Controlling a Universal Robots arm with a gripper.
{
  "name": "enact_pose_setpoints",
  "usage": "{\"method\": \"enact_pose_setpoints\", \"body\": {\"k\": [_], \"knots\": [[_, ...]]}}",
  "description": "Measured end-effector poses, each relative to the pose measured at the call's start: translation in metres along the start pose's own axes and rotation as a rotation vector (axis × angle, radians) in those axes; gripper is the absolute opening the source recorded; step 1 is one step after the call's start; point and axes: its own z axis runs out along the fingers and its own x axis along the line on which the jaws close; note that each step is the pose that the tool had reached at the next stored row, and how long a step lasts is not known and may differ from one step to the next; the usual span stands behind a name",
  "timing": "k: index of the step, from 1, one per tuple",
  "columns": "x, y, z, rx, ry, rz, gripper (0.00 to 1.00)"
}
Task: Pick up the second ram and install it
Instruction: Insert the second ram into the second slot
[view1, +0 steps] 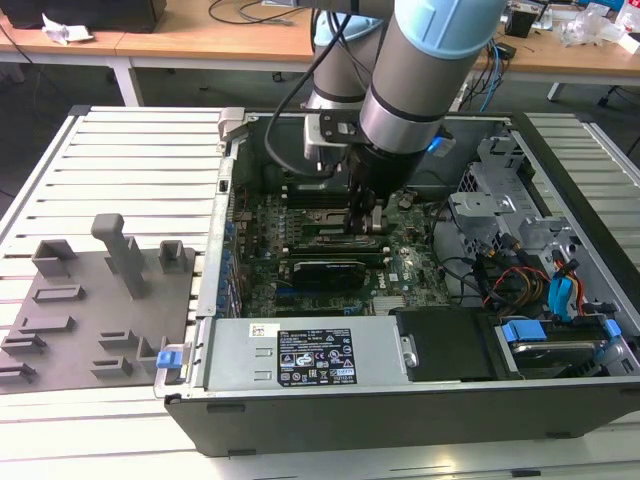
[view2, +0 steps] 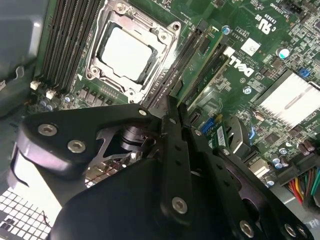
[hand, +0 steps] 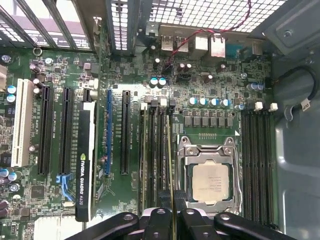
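black linkage of the claw (hand: 172, 222) sits closest in both wrist views, its two fingers (hand: 159, 220) drawn in tight on the thin edge of the second ram (hand: 173, 195), which stands on edge between them over the bank of memory slots (hand: 155, 150) just beside the cpu socket (hand: 210, 175). whether the stick is fully seated in its slot cannot be told. in the second wrist view the claw (view2: 172, 117) points down at the same slots, and another green stick (view2: 205, 67) already stands in a slot beside them. white lettering is printed on the motherboard (hand: 65, 75) in places, and the black-shrouded card (hand: 85, 160) carries white writing along its edge; none of it is spelled out here. in the exterior view the arm (view1: 420, 70) reaches down into the open computer case (view1: 400, 400), which lies on a slatted grey surface (view1: 130, 160); a white-bordered label (view1: 315, 357) marks the power supply, and a grey fixture tray (view1: 90, 300) lies to the exterior view's left of the case.
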Motion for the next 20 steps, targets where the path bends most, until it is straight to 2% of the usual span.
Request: {"method": "enact_pose_setpoints", "body": {"k": [8,11,15,16,17,18,19,20], "knots": [[0.0027,0.0052,0.0049,-0.0001,0.0002,0.000,0.14],[0.0037,0.0079,0.0088,0.0004,0.0166,0.005,0.14],[0.0041,0.0077,0.0116,0.0063,0.0190,0.046,0.14],[0.0040,0.0077,0.0120,0.0070,0.0306,0.051,0.14],[0.0020,0.0075,0.0127,0.0078,0.0580,0.055,0.14],[-0.0020,0.0074,0.0138,0.0078,0.0659,0.056,0.14],[-0.0072,0.0073,0.0150,0.0079,0.0669,0.056,0.14],[-0.0109,0.0071,0.0161,0.0081,0.0715,0.057,0.14]]}}
